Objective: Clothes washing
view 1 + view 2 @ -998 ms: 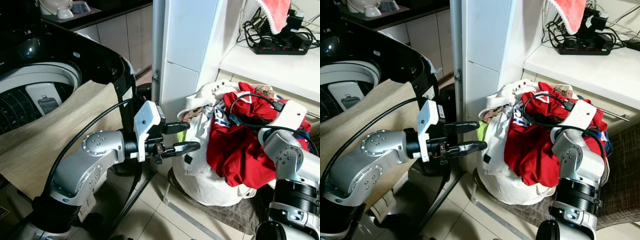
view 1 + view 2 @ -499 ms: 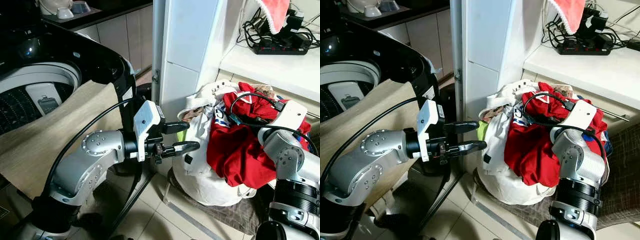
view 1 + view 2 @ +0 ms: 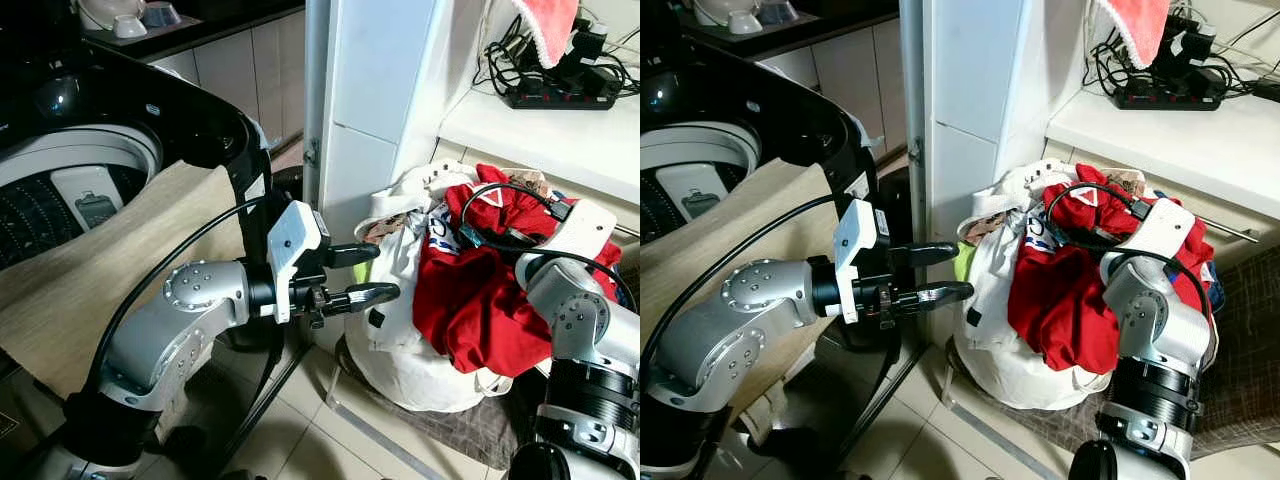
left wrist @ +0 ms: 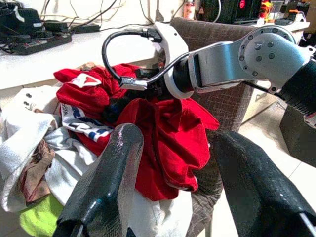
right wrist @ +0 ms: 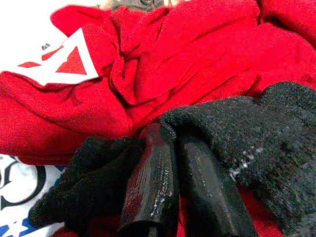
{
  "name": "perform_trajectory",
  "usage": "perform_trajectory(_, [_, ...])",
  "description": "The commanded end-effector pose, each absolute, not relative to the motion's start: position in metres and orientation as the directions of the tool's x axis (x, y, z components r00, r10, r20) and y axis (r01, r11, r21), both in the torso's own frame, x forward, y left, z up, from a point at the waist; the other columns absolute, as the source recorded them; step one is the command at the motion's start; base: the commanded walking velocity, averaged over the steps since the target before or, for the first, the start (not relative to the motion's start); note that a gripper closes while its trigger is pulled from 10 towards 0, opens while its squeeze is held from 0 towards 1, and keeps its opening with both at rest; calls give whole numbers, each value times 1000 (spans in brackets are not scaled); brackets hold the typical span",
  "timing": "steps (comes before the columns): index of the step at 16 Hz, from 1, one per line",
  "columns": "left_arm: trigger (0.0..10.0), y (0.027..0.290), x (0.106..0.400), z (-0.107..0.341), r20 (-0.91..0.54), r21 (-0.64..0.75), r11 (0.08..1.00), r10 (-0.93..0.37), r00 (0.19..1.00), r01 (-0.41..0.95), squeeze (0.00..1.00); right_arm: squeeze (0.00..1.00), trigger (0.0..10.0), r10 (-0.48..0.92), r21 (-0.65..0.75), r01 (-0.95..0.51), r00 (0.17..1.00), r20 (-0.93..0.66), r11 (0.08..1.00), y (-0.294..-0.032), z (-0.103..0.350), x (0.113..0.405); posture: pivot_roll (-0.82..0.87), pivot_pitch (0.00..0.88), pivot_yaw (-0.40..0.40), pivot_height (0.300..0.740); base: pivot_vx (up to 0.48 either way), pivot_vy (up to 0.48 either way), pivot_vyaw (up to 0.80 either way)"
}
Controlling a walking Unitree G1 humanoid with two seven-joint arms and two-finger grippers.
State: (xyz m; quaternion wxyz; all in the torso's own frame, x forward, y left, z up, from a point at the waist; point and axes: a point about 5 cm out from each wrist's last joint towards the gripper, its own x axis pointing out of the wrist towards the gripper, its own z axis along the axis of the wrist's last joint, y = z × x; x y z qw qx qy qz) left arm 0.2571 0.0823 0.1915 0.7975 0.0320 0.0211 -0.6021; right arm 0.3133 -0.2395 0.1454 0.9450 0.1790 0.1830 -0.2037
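A heap of laundry sits in a white bag (image 3: 400, 370) on a brown chair, topped by a red garment (image 3: 480, 300) and a white printed one (image 4: 79, 126). My left gripper (image 3: 385, 271) hovers open just left of the heap, nothing between its fingers (image 4: 106, 182). My right arm reaches down into the top of the heap from the right. In the right wrist view my right gripper (image 5: 177, 197) is shut on a black knit cloth (image 5: 247, 128) lying on the red garment (image 5: 163, 64).
A top-loading washing machine (image 3: 60, 170) stands open at the left, with a beige cloth (image 3: 110, 260) draped over its front. A white cabinet (image 3: 370, 100) rises behind the heap. A counter with a power strip (image 3: 560, 95) is at the back right.
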Motion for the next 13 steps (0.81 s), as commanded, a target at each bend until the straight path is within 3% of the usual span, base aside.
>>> perform_trajectory(1, [10000, 85, 262, 199, -51, 49, 295, -954, 297, 954, 0, 0, 0, -340, 288, 450, 869, -360, 845, -243, 158, 312, -121, 0, -25, 740, 0, 0, 0])
perform_trajectory(3, [10000, 88, 269, 208, 12, 48, 349, -937, 349, 936, 0, 0, 0, -354, 280, 411, 906, -232, 868, -245, 184, 309, -124, 0, -23, 740, 0, 0, 0])
perform_trajectory(7, [10000, 88, 276, 214, 54, 81, 409, -912, 406, 909, 0, 0, 0, -263, 244, 298, 950, -168, 923, -238, 204, 300, -136, 0, -20, 740, 0, 0, 0])
perform_trajectory(9, [10000, 85, 283, 221, 99, 125, 478, -878, 469, 869, 0, 0, 0, -128, 392, 162, 985, -112, 905, -224, 219, 299, -144, 0, -19, 740, 0, 0, 0])
perform_trajectory(10, [10000, 82, 292, 230, 179, 111, 537, -839, 515, 836, 0, 0, 0, 45, 564, -21, 999, -29, 825, -207, 233, 301, -151, 0, -14, 740, 0, 0, 0])
perform_trajectory(11, [10000, 81, 293, 233, 190, 108, 545, -833, 520, 832, 878, 0, 0, 74, 586, -52, 997, -13, 809, -204, 234, 301, -151, 0, -14, 740, 0, 0, 0])
perform_trajectory(12, [10000, 77, 292, 237, 202, 128, 532, -840, 503, 837, 1000, 0, 0, 161, 615, -141, 987, 23, 776, -195, 238, 301, -153, 0, -13, 740, 0, 0, 0])
perform_trajectory(13, [10000, 71, 290, 241, 224, 153, 514, -850, 477, 844, 1000, 0, 0, 251, 625, -229, 966, 54, 746, -185, 241, 300, -151, 0, -18, 740, 0, 0, 0])
